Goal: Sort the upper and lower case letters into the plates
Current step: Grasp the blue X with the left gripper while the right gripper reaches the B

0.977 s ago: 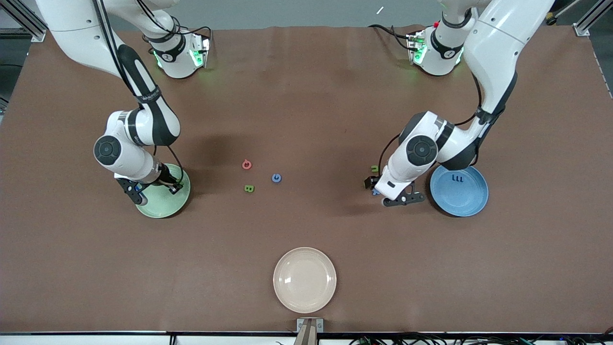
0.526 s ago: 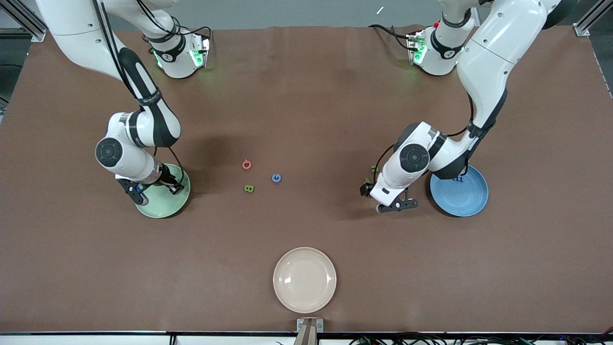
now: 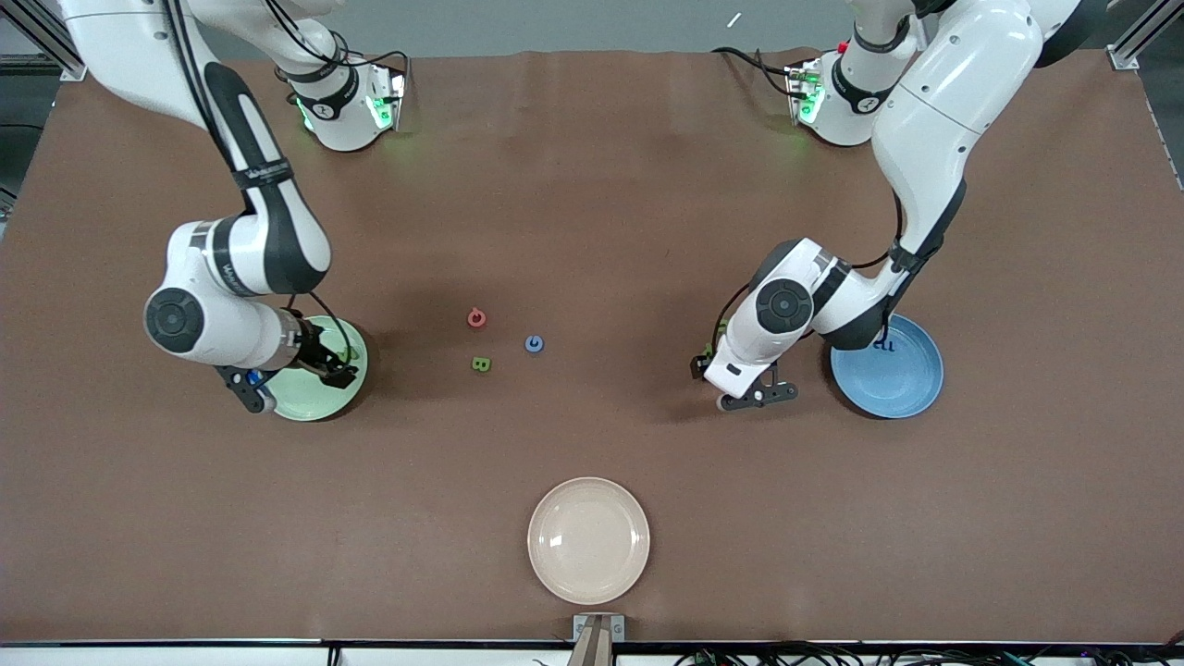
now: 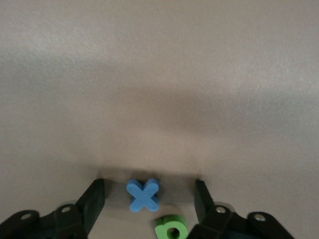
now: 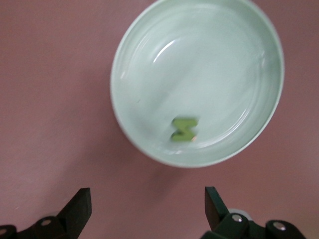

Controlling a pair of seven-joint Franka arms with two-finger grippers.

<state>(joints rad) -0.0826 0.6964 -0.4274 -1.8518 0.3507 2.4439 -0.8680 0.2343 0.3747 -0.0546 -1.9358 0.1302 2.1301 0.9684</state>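
While the left pincer (image 4: 147, 199) hangs low over the bench (image 3: 592, 185), its two fingers (image 4: 92, 204) stand wide apart with nothing held. In the left wrist view, low in the frame, a little blue x (image 4: 143, 193) lies flat on the bench right between those fingers. It touches neither one. A green letter (image 4: 172, 229) with a round hole sits just beside the x, at the bottom edge of the frame. I think the next move is to go straight down and pinch the x. The green letter is so close that a finger could bump it, so the pincer has to stay lined up on the x.

Seen from the front, the left pincer (image 3: 745, 388) is in the right half of the frame, near the blue plate (image 3: 902, 384). That plate has a small dark blue letter (image 3: 883, 346) in it, partly hidden by the arm.

Over in the left half of the frame, the right pincer (image 3: 333, 371) is above the pale green plate (image 3: 319, 402). Its fingers (image 5: 79, 209) are wide open and empty too. One green letter (image 5: 184, 129), maybe a z, lies in that plate.

Three letters wait in the middle of the frame: a red one (image 3: 476, 318), a blue one (image 3: 534, 344) and a green B (image 3: 481, 364). A cream plate (image 3: 588, 540) sits at the bottom middle with nothing in it.
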